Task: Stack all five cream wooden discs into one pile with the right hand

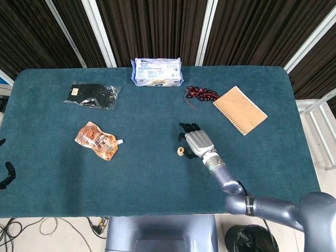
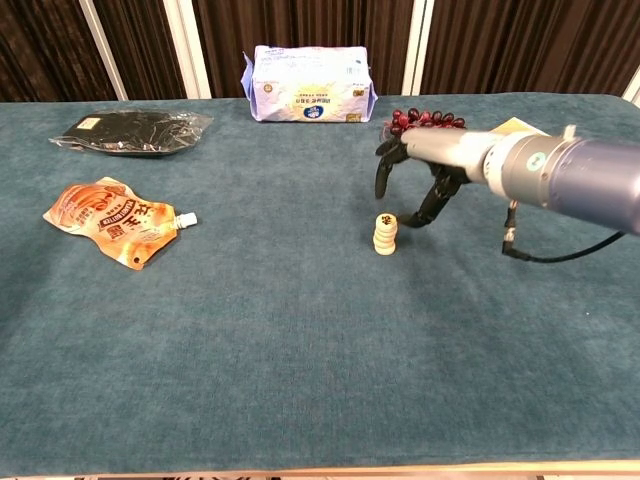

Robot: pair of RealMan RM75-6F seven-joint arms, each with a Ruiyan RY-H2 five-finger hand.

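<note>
On the desk (image 1: 157, 178), the right hand (image 1: 197, 143) sits just at three o'clock of the disc pile (image 1: 180, 152), fingers spread. An orange pouch (image 1: 97, 140) lies well off at nine o'clock.

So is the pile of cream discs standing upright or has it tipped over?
Upright. In the chest view the pile of discs stands vertical on the table, with the right hand beside it, not touching.

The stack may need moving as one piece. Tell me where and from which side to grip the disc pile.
Grip the disc pile low on its sides, thumb against fingers, squeezing the lower discs rather than the top one. It stands upright and narrow, so a high pinch would probably topple it. Come from the right, where the right hand hangs open just above and beside it, apart from it; that side is free of other things.
</note>
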